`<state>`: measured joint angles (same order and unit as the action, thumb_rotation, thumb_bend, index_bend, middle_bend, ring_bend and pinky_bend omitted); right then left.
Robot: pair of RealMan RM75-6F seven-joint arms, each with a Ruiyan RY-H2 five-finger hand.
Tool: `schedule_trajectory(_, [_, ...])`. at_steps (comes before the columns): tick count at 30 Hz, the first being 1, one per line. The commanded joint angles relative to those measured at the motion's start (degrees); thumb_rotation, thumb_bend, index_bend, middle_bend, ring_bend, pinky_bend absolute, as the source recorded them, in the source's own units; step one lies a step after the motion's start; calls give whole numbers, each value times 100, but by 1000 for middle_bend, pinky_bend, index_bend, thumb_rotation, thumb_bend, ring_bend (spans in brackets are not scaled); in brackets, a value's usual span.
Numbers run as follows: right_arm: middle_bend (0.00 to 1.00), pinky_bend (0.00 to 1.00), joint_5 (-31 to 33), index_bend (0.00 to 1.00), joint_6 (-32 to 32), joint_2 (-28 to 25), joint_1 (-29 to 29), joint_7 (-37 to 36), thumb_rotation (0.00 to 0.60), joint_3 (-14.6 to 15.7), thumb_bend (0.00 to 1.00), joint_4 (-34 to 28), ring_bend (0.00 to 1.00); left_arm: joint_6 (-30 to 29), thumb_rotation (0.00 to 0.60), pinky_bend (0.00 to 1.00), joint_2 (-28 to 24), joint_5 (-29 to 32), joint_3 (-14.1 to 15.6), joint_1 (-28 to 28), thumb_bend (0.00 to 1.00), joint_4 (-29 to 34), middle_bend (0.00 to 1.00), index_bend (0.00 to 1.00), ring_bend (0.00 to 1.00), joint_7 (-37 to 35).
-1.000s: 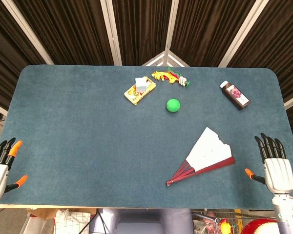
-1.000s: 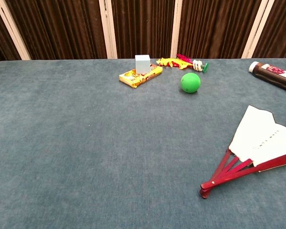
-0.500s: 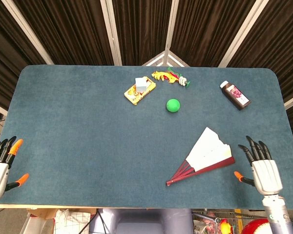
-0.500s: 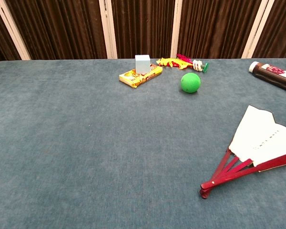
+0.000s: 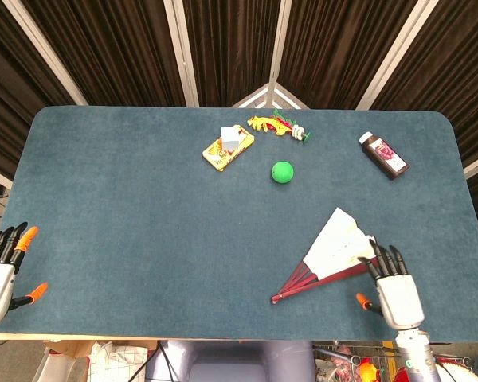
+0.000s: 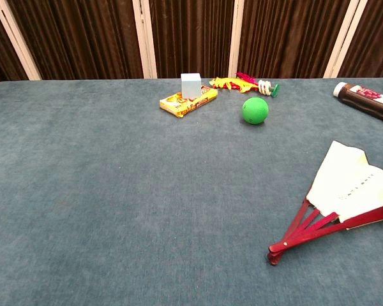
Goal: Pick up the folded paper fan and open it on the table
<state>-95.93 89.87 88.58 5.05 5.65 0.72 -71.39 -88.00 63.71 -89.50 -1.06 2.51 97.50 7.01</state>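
The paper fan (image 5: 334, 253) lies partly spread on the blue table, white leaf up and red ribs meeting at a pivot toward the front; it also shows at the right edge of the chest view (image 6: 345, 191). My right hand (image 5: 392, 286) hovers flat just right of the fan, fingers apart, its fingertips over the fan's outer red rib, holding nothing. My left hand (image 5: 1, 267) stays at the table's front left corner, fingers spread and empty. Neither hand appears in the chest view.
At the back stand a yellow box (image 5: 227, 149) with a small white cube (image 5: 229, 136) on it, a yellow-red toy (image 5: 279, 125), a green ball (image 5: 282, 172) and a dark bottle (image 5: 383, 154) lying at the back right. The table's front edge (image 5: 223, 338) runs just below the hands.
My right hand has moved left and toward the front, from beyond the fan's right end to its outer rib. The fan and the left hand have not moved.
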Motion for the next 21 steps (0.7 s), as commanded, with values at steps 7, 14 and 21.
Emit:
schedule_trajectory(7, [54,101,-199,378,27,392,4,44,600,138,150,533,138,72,600,0,19,57,6,20,131,18,0,31,0,86])
schedule_trajectory(14, [54,101,-319,426,-29,684,103,71,600,173,186,963,138,68,600,0,37,64,16,15,131,42,0,31,0,168])
schedule_trajectory(21, [53,101,-270,453,-276,806,241,92,600,149,222,1141,140,88,600,0,43,110,-1,27,131,35,0,31,0,183])
